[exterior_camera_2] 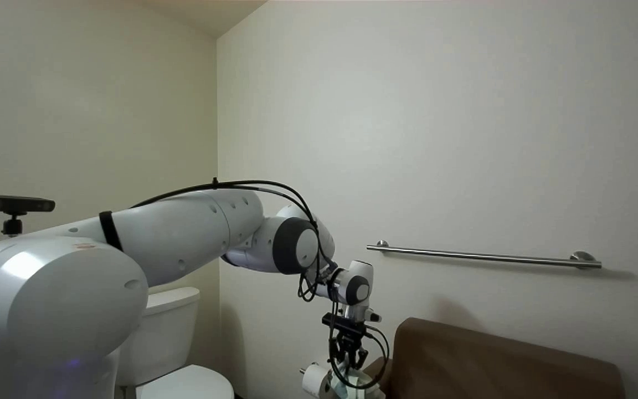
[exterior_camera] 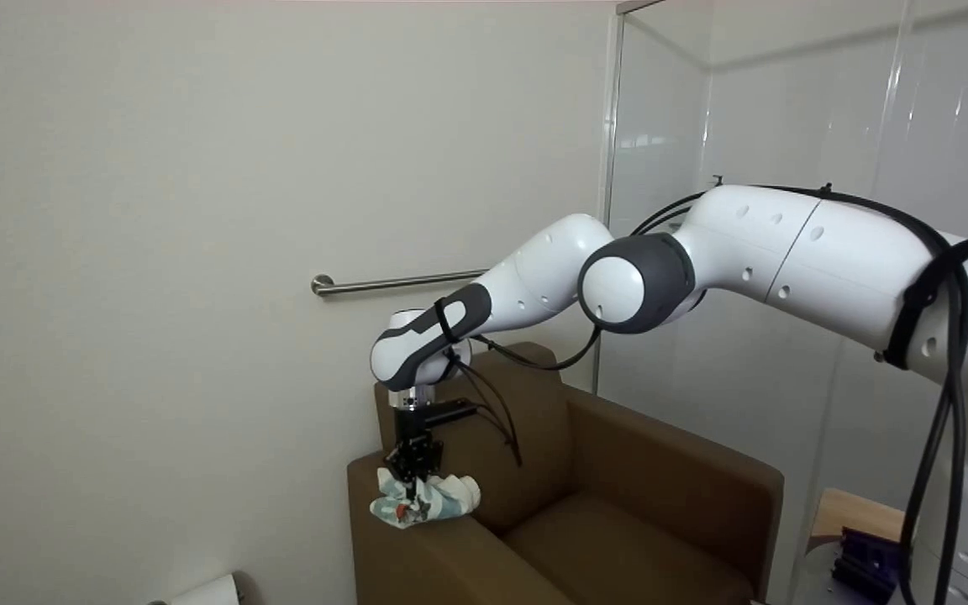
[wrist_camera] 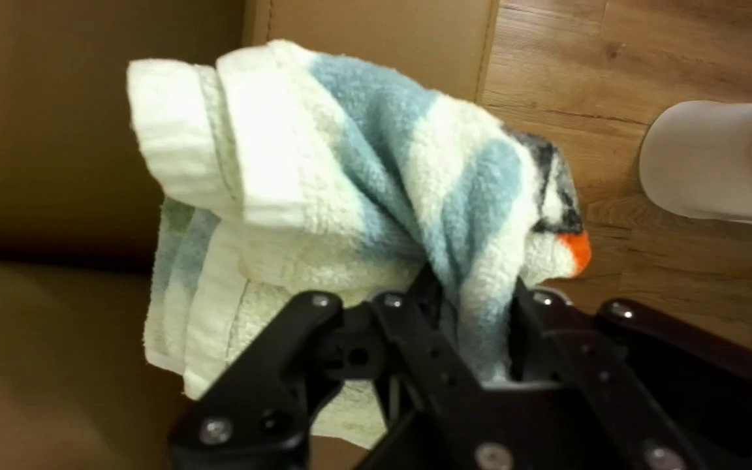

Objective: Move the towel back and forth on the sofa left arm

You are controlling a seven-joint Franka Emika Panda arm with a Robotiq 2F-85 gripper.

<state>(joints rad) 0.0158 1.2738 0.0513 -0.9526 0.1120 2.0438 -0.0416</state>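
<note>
the robotiq gripper [wrist_camera: 475, 320] points down over the left armrest [exterior_camera: 467, 559] of a brown upholstered armchair [exterior_camera: 669, 458], closed on a pinched-up fold of the small towel [wrist_camera: 350, 163], white terry with blue-grey stripes and an orange tip. in an exterior view the towel lies bunched on the armrest's flat top, toward the end by the tall backrest [exterior_camera: 534, 412]; from the wrist, its white hems show past the inner edge on the seat side, and the orange tip shows past the outer edge above the wood floor [wrist_camera: 546, 59]. whether those ends drape or merely jut out is hard to tell. with the towel gripped and down on the armrest, i take the step in hand to be the rubbing itself; which way the stroke runs, and how many are done, cannot be told. the backrest being so near, the next move probably calls for a level pull along the armrest toward its front, then a return along the same line, with a firm pinch and light downward pressure so the loose folds slide along rather than slip off toward the seat cushion [exterior_camera: 627, 555].
</note>
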